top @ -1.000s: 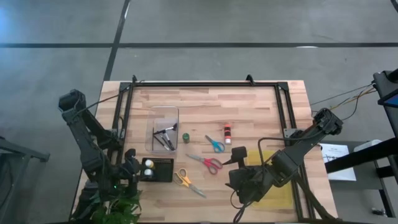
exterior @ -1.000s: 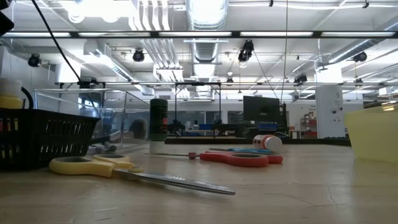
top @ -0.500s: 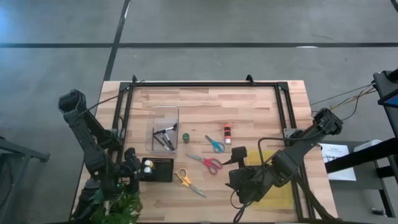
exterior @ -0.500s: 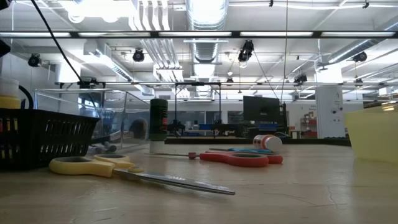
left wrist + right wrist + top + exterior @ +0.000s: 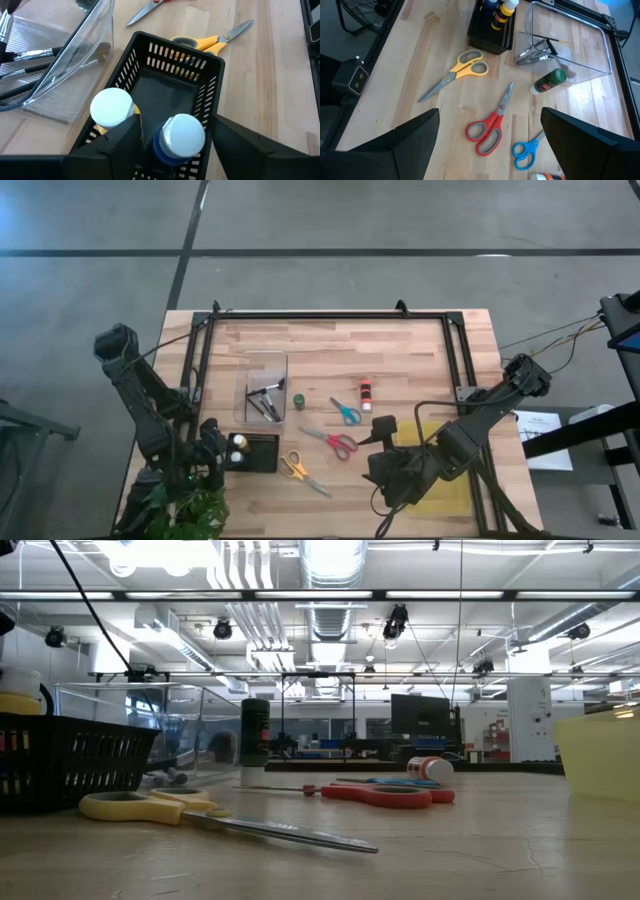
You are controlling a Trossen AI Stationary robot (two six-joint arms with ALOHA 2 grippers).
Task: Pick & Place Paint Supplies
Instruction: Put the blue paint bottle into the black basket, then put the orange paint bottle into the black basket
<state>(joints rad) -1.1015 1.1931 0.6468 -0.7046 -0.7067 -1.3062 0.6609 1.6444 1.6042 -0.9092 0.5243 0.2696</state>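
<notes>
Sorting looks partly done, judging by how things lie. Two white-capped bottles, one yellow [image 5: 114,107] and one blue [image 5: 182,135], stand upright side by side in the black basket [image 5: 262,452] at about 7 o'clock on the surface [image 5: 420,360]. The left gripper [image 5: 172,150] hangs right over them; its jaws are parted, flanking the blue bottle, though whether they touch it cannot be told. Several brushes [image 5: 266,402] already lie in the clear tray [image 5: 262,360], just toward 12 o'clock from the basket.

Left loose on the wood:
- the yellow scissors [image 5: 297,471], just beside the basket at its 3 o'clock side
- the red scissors [image 5: 334,442], near the centre
- the blue scissors [image 5: 346,412], toward 1 o'clock from the red pair
- a green pot [image 5: 298,400], lying close beside the clear tray
- a red-and-white tube [image 5: 366,392], toward 2 o'clock from the blue scissors

So roughly half seems to remain. The right gripper [image 5: 383,432] waits at about 4 o'clock, jaws wide and empty, beside the yellow bin [image 5: 445,490], looking toward the three scissors. Those scissors are likely its share of what is left.
</notes>
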